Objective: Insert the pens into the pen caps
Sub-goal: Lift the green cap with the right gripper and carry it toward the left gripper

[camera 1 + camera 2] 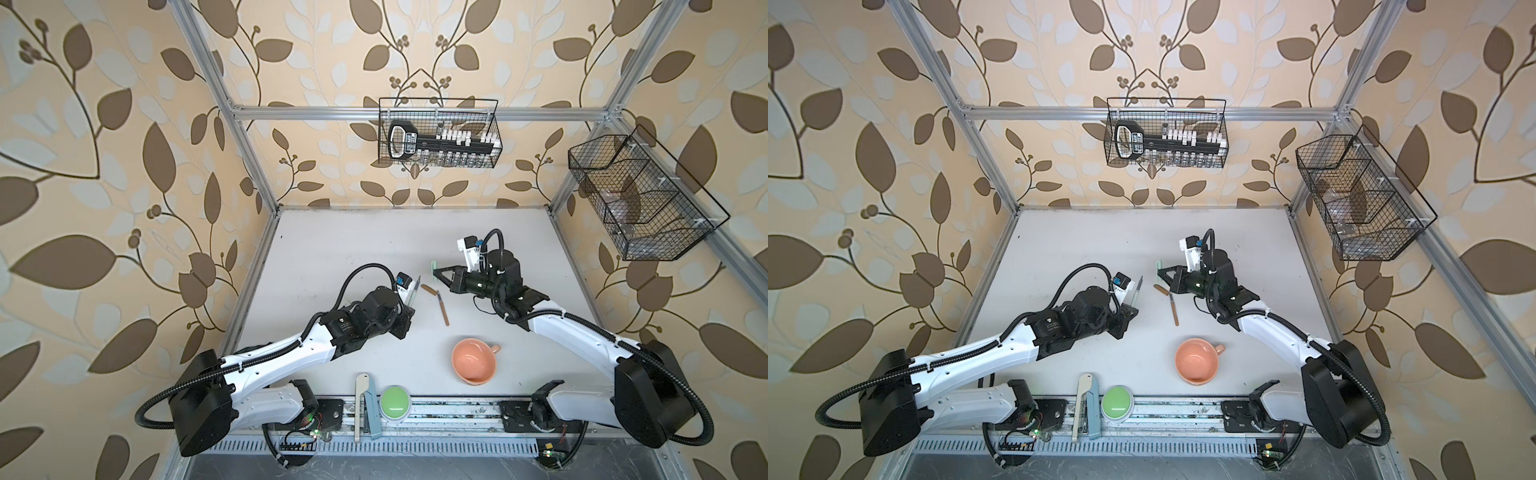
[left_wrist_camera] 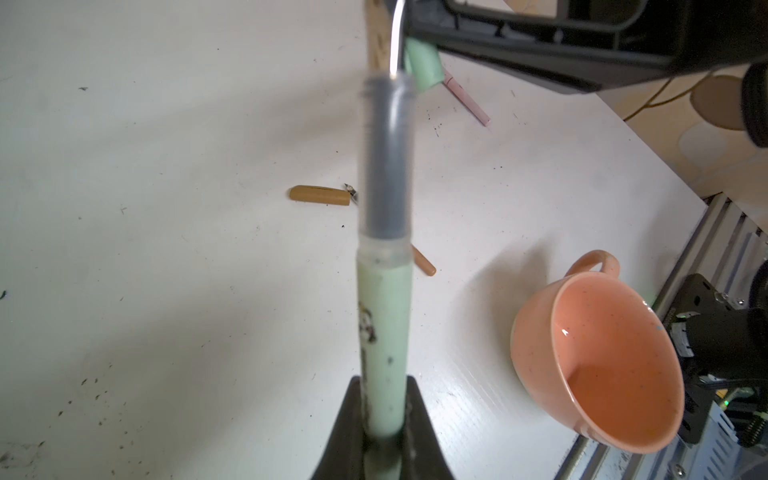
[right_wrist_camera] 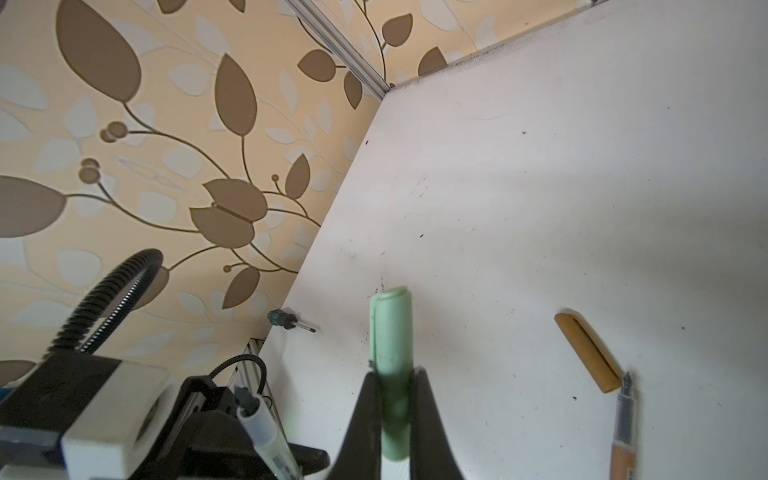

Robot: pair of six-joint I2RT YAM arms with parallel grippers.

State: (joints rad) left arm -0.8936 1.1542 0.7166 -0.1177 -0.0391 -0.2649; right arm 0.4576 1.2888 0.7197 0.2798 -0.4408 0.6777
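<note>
The left gripper [image 2: 384, 409] is clamped tight on the pale green pen [image 2: 384, 324] (grey grip section, thin metal nib at the far end), held above the table [image 2: 166, 166]. The right gripper [image 3: 395, 386] is closed on the matching green cap [image 3: 390, 328], near that nib. The tan pen [image 1: 443, 309] and tan cap [image 1: 428, 288] lie on the table between the arms, nib just beside cap.

Bright, diffuse light; white bench [image 1: 332, 249] near washed out. Soft shadow beside peach cup [image 2: 532, 353], small glare spot inside. Both top views bowed at edges. Left wrist view: green pen [image 2: 384, 332] close, out of focus. Right wrist view: green cap [image 3: 390, 332] soft, brown pen [image 3: 623, 415] smeared at edge.
</note>
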